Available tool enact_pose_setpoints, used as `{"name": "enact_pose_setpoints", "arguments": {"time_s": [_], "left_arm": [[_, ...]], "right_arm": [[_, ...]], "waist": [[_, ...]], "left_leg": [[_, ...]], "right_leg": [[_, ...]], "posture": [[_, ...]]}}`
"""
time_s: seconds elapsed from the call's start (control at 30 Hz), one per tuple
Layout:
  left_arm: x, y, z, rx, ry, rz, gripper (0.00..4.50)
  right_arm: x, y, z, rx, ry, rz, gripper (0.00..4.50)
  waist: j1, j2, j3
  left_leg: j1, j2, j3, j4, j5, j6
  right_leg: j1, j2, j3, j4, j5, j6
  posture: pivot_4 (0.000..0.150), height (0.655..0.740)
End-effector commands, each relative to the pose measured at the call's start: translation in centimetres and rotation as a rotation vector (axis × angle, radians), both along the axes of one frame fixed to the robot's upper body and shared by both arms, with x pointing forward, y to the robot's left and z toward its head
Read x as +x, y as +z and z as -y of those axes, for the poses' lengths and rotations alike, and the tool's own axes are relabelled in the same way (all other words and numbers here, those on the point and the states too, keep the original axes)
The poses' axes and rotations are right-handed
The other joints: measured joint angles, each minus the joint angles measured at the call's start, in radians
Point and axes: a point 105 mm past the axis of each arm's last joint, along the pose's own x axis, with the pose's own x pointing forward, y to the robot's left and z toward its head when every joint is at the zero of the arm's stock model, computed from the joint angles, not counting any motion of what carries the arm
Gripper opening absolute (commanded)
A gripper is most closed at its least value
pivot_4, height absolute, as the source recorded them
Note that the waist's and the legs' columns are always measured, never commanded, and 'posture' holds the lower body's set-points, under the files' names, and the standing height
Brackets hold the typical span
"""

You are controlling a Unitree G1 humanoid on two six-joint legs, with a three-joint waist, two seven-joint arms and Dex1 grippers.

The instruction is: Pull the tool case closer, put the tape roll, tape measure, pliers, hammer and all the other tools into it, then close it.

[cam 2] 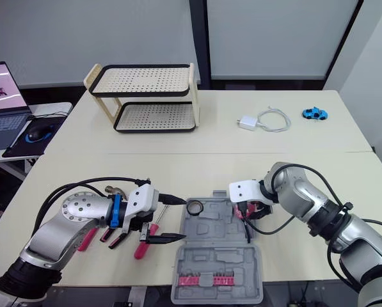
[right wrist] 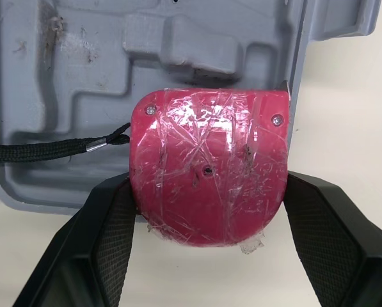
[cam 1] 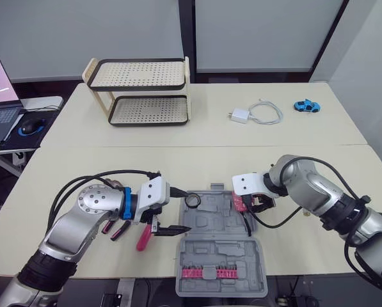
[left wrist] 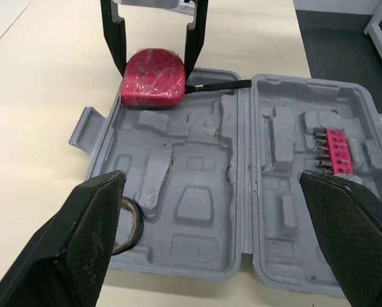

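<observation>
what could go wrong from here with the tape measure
1. The red tape measure, held in the right gripper's jaws, is over the rim of the grey plastic tool case; released here, it may tip onto the table.
2. Its black strap lies near the case's edge and could get pinched when the case closes.

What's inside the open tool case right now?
A tape roll lies in a corner of the tool case's far half, and a red bit holder sits in the near half. The right gripper holds the tape measure over the far rim, covering the pocket beneath it.
</observation>
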Motion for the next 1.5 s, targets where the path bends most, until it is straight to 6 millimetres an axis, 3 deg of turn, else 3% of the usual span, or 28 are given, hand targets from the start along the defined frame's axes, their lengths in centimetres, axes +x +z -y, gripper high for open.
{"name": "enact_pose_setpoints", "arguments": {"time_s": [0.03, 1.43, 1.5], "left_arm": [[-0.3, 0.6, 0.5, -0.01, -0.015, 0.028, 4.5], [-0.2, -0.4, 1.6, -0.029, -0.013, 0.029, 4.5], [-0.3, -0.4, 1.6, -0.031, -0.013, 0.029, 4.5]], "right_arm": [[0.4, 0.6, -0.3, 0.009, 0.009, 0.027, 3.22], [-0.2, 0.5, -1.4, -0.009, -0.018, 0.004, 3.22], [-0.3, 0.9, -1.6, 0.005, -0.013, 0.008, 3.97]], "waist": [[-0.001, 0.0, 0.0], [0.0, 0.0, 0.0], [0.0, 0.0, 0.0]], "left_leg": [[0.0, 0.0, 0.0, 0.0, 0.0, 0.0], [-0.002, 0.0, 0.001, 0.0, 0.0, -0.001], [-0.002, 0.0, 0.001, 0.0, 0.0, -0.001]], "right_leg": [[0.0, 0.0, 0.0, 0.0, 0.0, 0.0], [-0.004, 0.0, 0.0, 0.0, 0.0, 0.0], [-0.004, 0.0, 0.0, 0.001, 0.0, 0.0]], "posture": [[0.15, 0.74], [0.15, 0.74], [0.15, 0.74]]}}
